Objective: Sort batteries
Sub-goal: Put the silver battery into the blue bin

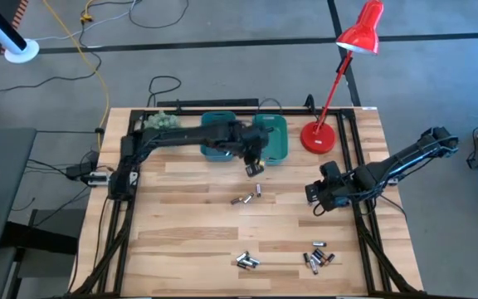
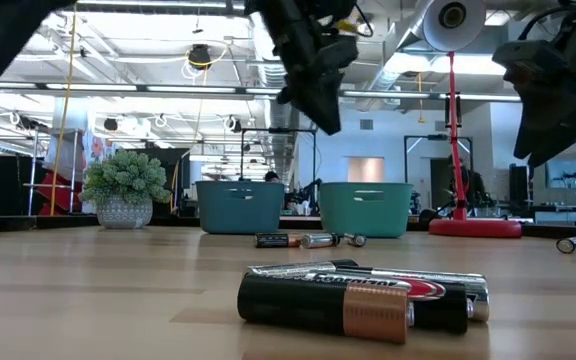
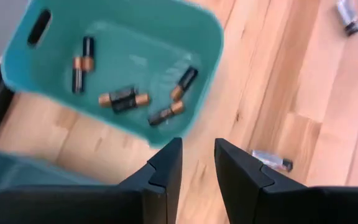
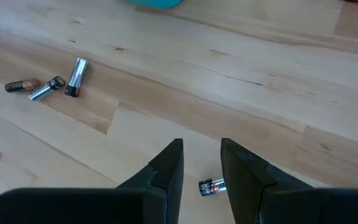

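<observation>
On the pale wooden slatted table (image 1: 189, 241) the left gripper (image 1: 253, 163) hangs above the boards just in front of the lighter teal plastic bin (image 1: 277, 137), its two dark fingers (image 3: 166, 171) standing a little apart with nothing between them. Inside that bin lie several small cylindrical batteries with copper-orange ends (image 3: 124, 99), and a darker teal plastic bin (image 1: 216, 138) sits beside it. One silver cell (image 3: 271, 160) lies on the wood near the left gripper. The right gripper (image 1: 316, 199) hovers near the table's right edge, fingers (image 4: 169, 163) parted and empty, over a single small battery (image 4: 211, 185). More loose silver and dark cells lie mid-table (image 1: 245, 198) and in two clusters (image 1: 247, 261) (image 1: 317, 257) along the front edge. A red desk lamp (image 1: 338, 79) stands at the back right.
</observation>
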Tool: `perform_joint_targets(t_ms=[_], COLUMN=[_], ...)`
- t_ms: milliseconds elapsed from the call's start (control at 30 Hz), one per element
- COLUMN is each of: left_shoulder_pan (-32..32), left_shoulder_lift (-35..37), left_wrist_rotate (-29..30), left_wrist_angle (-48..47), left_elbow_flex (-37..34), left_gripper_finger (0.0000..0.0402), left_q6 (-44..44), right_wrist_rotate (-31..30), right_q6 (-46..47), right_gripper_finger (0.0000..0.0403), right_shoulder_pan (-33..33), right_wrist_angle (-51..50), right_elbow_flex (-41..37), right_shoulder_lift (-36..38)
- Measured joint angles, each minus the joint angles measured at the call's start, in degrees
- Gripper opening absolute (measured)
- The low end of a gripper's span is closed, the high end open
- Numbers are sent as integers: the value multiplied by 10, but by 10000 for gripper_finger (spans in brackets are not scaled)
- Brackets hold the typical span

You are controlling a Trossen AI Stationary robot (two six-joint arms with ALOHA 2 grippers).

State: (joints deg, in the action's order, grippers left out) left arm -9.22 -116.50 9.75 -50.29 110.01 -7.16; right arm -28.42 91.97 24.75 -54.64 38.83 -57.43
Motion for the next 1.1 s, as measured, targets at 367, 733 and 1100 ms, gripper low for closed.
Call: perform_joint_targets(t_ms=[367, 733, 1100], left_shoulder_pan=[71, 102, 104], left_shoulder_lift=[155, 133, 76], left_wrist_rotate=[42, 23, -9], left_wrist_angle=[166, 258, 341], left_elbow_flex=[-282, -338, -338], left_gripper_finger=[88, 96, 160], left_q6=[-130, -212, -199], right_wrist_rotate=[0, 0, 0], right_q6=[-25, -39, -40], right_gripper_finger=[124, 124, 124], right_shoulder_pan=[24, 46, 64], right_wrist_angle=[0, 1, -1], right_elbow_flex=[0, 0, 0], right_shoulder_lift=[0, 0, 0])
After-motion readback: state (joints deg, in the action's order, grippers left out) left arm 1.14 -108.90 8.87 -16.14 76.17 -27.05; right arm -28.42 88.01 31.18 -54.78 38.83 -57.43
